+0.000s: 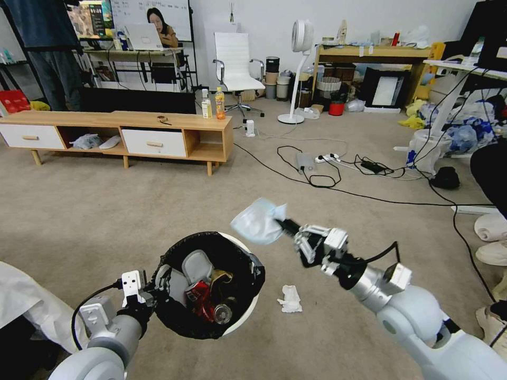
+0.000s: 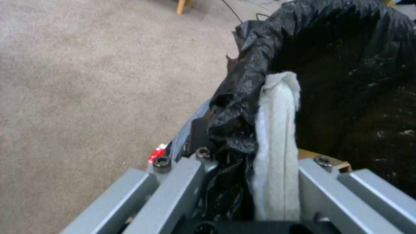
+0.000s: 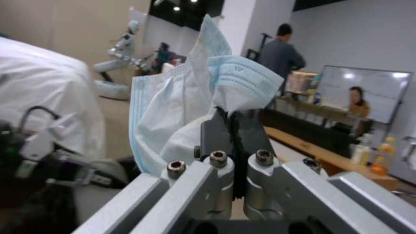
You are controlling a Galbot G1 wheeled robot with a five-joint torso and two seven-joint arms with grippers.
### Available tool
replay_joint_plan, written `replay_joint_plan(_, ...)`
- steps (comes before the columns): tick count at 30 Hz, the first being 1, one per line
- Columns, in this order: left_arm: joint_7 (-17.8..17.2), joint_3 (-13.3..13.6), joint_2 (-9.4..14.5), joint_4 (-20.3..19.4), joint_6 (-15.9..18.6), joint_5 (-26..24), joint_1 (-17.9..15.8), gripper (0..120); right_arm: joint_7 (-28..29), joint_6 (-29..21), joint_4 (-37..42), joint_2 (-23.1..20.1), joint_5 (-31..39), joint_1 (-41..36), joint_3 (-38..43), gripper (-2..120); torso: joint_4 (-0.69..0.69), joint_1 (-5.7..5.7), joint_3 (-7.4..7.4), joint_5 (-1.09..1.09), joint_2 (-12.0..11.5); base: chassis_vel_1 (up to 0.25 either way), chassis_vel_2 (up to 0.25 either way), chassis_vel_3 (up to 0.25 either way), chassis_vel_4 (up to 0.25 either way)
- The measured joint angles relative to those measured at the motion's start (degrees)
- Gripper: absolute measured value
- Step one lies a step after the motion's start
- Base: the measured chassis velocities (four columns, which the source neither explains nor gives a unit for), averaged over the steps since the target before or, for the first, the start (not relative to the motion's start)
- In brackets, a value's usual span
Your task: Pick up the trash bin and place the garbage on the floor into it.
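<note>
Depositing step in hand. Left gripper (image 1: 149, 293) clamps the rim of the trash bin (image 1: 240, 311), held above the carpet (image 1: 105, 211). Right gripper (image 1: 288, 226), fingers pinched on a blue face mask (image 1: 257, 221) (crumpled), hovers at the bin's one o'clock. A tissue wad (image 1: 290, 298) lies at three o'clock. Next: carry the mask over the opening, release.

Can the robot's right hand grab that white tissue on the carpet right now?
Probably not yet. The right hand is shut on a blue face mask, up beside the trash bin. The tissue lies in the open on the floor, nothing covering it.
</note>
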Motion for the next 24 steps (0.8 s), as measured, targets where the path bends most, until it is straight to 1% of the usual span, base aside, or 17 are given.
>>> replay_joint_plan(1,0.0,0.0,0.0,0.0,0.0,0.0,0.0,6,0.0,0.0,0.0,0.0,0.0,0.0,0.0,0,0.0,0.0,0.0,0.0,0.0,0.0,0.0,0.0,0.0)
replay_joint_plan(3,0.0,0.4,-0.1,0.1,0.0,0.0,0.0,6,-0.2,-0.1,-0.1,-0.8,0.7,1.1,-3.2,0,0.01,0.0,0.0,0.0,0.0,0.0,0.0,0.0,0.0)
replay_joint_plan(6,0.0,0.9,-0.2,0.1,0.0,0.1,0.2,6,-0.6,-0.2,-0.5,-1.1,0.6,1.9,-5.5,0,0.0,0.0,0.0,0.0,0.0,0.0,0.0,0.0,0.0)
replay_joint_plan(11,0.0,1.4,-0.4,0.2,0.1,0.2,0.4,6,-0.6,-0.3,-1.9,-0.8,0.6,3.0,-8.6,0,0.0,0.0,0.0,0.0,0.0,0.0,0.0,0.0,0.0)
replay_joint_plan(13,-0.1,1.6,-0.4,0.5,0.1,0.3,0.4,6,-0.3,-1.0,-3.5,-0.1,0.8,4.2,-10.8,0,0.0,0.0,0.0,0.0,0.0,0.0,0.0,0.0,0.0)
replay_joint_plan(16,-0.1,1.7,-0.4,0.7,0.2,0.4,0.4,6,-0.2,-1.1,-4.2,0.3,0.9,4.7,-11.7,0,0.0,0.0,0.0,0.0,0.0,0.0,0.0,0.0,0.0)
replay_joint_plan(18,-0.4,2.2,-0.6,1.0,0.3,0.4,0.1,6,0.3,-1.7,-6.9,2.0,1.6,6.4,-14.9,0,0.01,0.0,0.0,0.01,0.0,0.0,0.0,0.0,0.0)
replay_joint_plan(21,-0.5,2.5,-0.7,1.2,0.4,0.3,0.0,6,0.8,-2.2,-8.3,2.9,2.0,7.3,-17.2,0,0.0,0.0,0.0,0.0,0.0,0.0,0.0,0.0,0.0)
replay_joint_plan(24,-0.5,2.3,-0.5,1.3,0.4,0.0,-0.1,6,1.0,-2.5,-9.3,3.4,2.1,8.1,-18.8,0,0.0,0.0,0.0,0.0,0.0,0.0,0.0,0.0,0.0)
